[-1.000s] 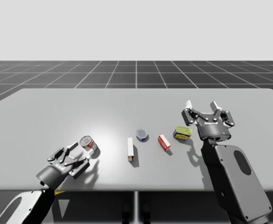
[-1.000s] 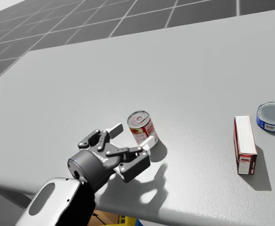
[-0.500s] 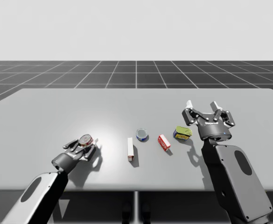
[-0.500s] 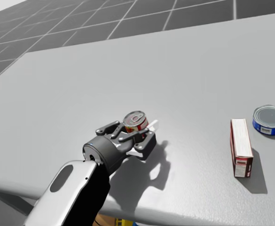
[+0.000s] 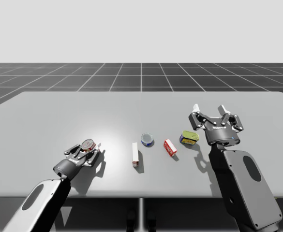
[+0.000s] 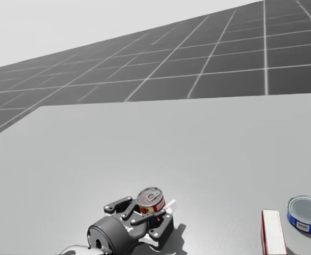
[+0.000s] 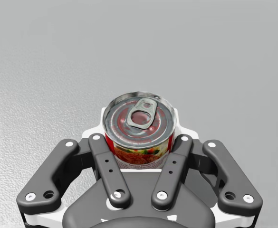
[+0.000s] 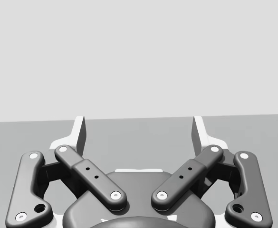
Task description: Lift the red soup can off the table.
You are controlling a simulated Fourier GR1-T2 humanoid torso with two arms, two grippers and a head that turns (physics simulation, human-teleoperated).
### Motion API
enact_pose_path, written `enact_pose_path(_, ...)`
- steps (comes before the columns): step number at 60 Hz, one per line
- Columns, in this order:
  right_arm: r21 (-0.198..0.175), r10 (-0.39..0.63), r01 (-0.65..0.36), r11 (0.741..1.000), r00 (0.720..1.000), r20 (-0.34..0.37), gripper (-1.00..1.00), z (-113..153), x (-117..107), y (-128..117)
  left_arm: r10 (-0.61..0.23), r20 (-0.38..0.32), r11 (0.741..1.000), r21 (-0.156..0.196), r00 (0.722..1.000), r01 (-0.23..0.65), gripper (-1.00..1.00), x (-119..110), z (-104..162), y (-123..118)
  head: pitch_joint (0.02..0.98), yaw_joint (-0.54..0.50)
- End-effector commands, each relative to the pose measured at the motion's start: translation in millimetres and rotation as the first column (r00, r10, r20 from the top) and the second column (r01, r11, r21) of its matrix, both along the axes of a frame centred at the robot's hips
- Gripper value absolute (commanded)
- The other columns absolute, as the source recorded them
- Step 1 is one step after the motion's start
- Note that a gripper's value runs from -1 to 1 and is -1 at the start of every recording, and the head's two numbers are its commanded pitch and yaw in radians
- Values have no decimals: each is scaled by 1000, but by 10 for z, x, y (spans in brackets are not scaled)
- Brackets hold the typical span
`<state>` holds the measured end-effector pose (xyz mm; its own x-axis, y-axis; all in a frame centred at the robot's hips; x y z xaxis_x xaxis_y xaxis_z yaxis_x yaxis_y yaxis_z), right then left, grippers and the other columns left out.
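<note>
1. Well, you have four other things on the grey table [image 5: 141,106]. In the high view all of them lie at about 3 o'clock from the red soup can [image 7: 139,126]: a slim white box [image 5: 135,154] lying flat, a blue can [image 5: 147,139], a small red box [image 5: 170,147] and a yellow-topped can [image 5: 189,137].
2. The slim white box is the nearest of them, closer to 4 o'clock, and it lies well apart from the soup can. The blue can stands near the box, at its 1 o'clock.
3. Your right gripper [image 8: 139,128] hangs at 2 o'clock of the yellow-topped can in the high view, with its fingers spread wide apart.
4. The red soup can sits toward 8 o'clock of the table's middle, near the table's 6 o'clock edge, on your left side.
5. Your left gripper [image 5: 87,151] comes at the can from 7 o'clock and is clamped on it. The left wrist view shows a white pad pressed against each side of the can's body.
6. The can stands lid up. It has a silver top with a pull tab, a red band under the rim and a picture of mixed vegetables below that.
7. The gripper's linkage hides the can's base, so you cannot tell whether it rests on the table or hangs just above it.
</note>
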<state>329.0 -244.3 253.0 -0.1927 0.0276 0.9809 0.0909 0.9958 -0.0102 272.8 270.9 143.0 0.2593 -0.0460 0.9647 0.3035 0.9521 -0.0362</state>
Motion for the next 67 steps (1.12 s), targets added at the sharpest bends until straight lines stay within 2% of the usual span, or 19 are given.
enact_pose_path(1, 0, 1, -1, 1000, 1000, -1, -1000, -5, -1, 0, -106, -36, 994, -5, 994, 106, 1000, -78, -109, -76, 490, 421)
enact_pose_path(9, 0, 0, 0, 1000, 1000, -1, -1000, -8, -4, 2, -110, -21, 994, -20, 994, 110, 1000, -95, -68, -97, 452, 425)
enact_pose_path(21, -6, -3, 3, 1000, 1000, -4, -1000, -16, -1, 7, -130, 26, 992, 1, 991, 130, 1000, -119, 161, -162, 445, 429)
enact_pose_path(39, -12, -4, 4, 1000, 1000, -6, -1000, -19, 5, 9, -159, 158, 985, 88, 974, 147, 1000, -100, 801, -268, 435, 435)
enact_pose_path(43, -17, -4, 4, 1000, 1000, -8, -1000, -24, 10, 13, -155, 186, 986, 87, 970, 141, 1000, -91, 940, -275, 433, 435)
enact_pose_path(46, -28, -5, 5, 1000, 1000, -13, -1000, -34, 15, 20, -154, 225, 985, 106, 962, 133, 1000, -93, 1079, -288, 436, 433)
enact_pose_path(59, -30, -6, 5, 1000, 1000, -18, -1000, -34, 16, 24, -164, 336, 983, 131, 927, 126, 1000, -101, 1576, -313, 435, 431)
enact_pose_path(67, -37, 3, -4, 999, 1000, -18, -1000, -41, 13, 16, -177, 399, 978, 171, 900, 116, 1000, -94, 1872, -361, 435, 430)
